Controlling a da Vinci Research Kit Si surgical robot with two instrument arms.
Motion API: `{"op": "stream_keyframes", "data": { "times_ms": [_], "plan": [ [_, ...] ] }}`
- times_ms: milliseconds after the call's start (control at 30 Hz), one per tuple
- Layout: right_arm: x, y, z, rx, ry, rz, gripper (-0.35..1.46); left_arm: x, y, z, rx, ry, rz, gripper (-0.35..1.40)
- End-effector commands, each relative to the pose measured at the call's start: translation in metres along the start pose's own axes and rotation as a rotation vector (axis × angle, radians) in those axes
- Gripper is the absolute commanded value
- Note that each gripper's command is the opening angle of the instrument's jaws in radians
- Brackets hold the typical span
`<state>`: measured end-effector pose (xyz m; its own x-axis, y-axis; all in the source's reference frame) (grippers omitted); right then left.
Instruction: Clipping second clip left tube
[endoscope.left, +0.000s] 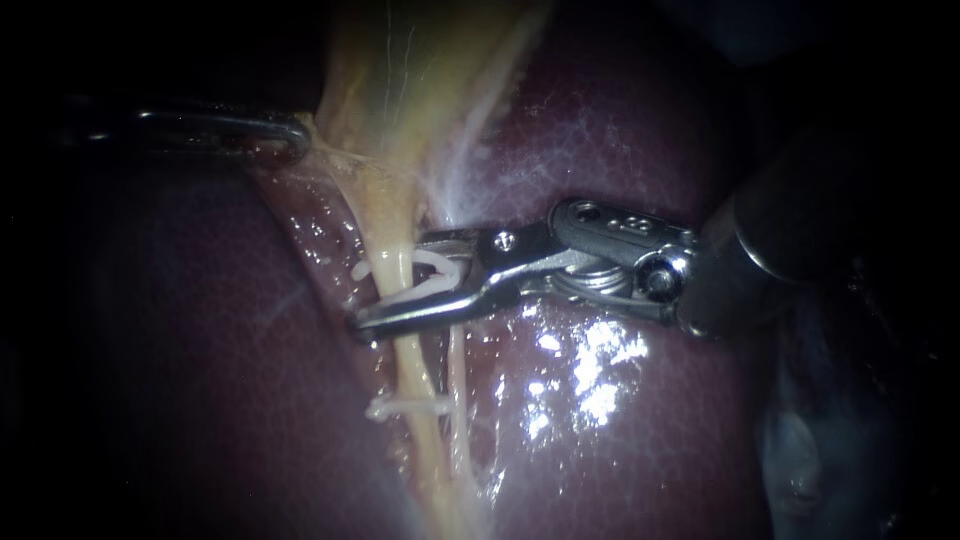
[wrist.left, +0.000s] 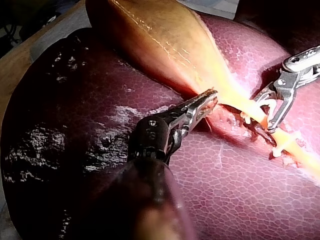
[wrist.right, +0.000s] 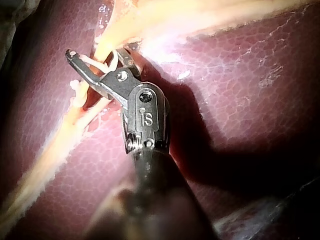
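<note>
The pale yellow left tube (endoscope.left: 412, 370) runs down from the gallbladder (endoscope.left: 420, 70). My right instrument (endoscope.left: 390, 282) reaches in from the right, its jaws straddling this tube with a white clip (endoscope.left: 432, 272) held between them. The clip curves around the tube. A second white clip (endoscope.left: 408, 407) sits across the same tube lower down. The right wrist view shows the right instrument (wrist.right: 97, 55) with its jaws on either side of the tube. My left instrument (endoscope.left: 298, 140) (wrist.left: 207, 100) has its jaws shut on tissue at the gallbladder's neck.
A thinner pale tube (endoscope.left: 457, 385) lies just right of the left tube. Dark red liver (endoscope.left: 620, 420) surrounds both tubes, wet and glinting under the right instrument. In the left wrist view the right instrument (wrist.left: 265, 112) works just beyond my left jaws.
</note>
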<state>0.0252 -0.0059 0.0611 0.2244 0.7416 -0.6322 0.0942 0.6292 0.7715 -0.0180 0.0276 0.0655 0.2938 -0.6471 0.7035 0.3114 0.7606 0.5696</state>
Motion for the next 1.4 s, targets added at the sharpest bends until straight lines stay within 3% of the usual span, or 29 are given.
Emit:
{"op": "stream_keyframes", "data": {
  "times_ms": [33,200,467,1000,1167,1400],
  "plan": [
    [0.0000,0.0000,0.0001,0.006,-0.002,0.000,0.48,0.0000,0.0000,0.0000,0.000,0.000,0.000,-0.35],
    [-0.0003,0.0001,0.0005,0.061,0.009,-0.004,0.48,0.0000,0.0000,0.0000,0.000,0.000,0.000,-0.35],
    [-0.0010,-0.0001,0.0013,0.162,0.067,0.105,0.48,0.0000,0.0000,0.0000,0.000,0.000,0.000,-0.35],
    [-0.0032,-0.0045,0.0021,0.257,0.018,0.218,0.46,0.0000,0.0000,-0.0001,0.000,0.000,0.000,-0.35],
    [-0.0043,-0.0050,0.0021,0.264,0.007,0.235,0.45,0.0001,0.0000,-0.0002,0.001,0.000,0.000,-0.35],
    [-0.0045,-0.0050,0.0019,0.265,0.006,0.234,0.41,0.0001,0.0000,-0.0002,0.001,0.000,0.000,-0.35]
  ]
}}
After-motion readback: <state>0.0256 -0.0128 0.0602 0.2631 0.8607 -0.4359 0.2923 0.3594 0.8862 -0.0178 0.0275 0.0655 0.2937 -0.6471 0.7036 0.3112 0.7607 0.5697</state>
